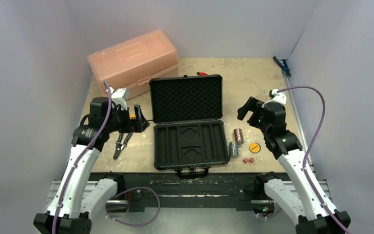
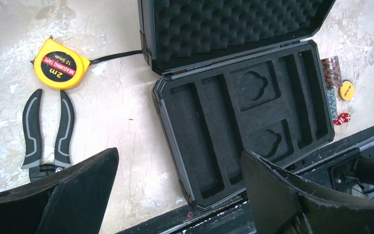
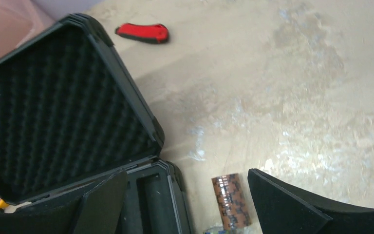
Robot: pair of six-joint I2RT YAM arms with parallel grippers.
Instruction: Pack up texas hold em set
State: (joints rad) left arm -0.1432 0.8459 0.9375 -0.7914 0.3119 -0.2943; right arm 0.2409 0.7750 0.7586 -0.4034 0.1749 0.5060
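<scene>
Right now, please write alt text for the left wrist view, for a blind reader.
An open black case, its moulded tray empty, fills the middle. Left of it lie a yellow tape measure and pliers; right of it, chip stacks, a yellow disc and red dice. The left gripper, open, frames the bottom.

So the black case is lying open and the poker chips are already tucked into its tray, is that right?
Not quite. The black case is lying open, but its tray is empty. The chip stacks lie on the table beside it, as the top external view shows.
</scene>
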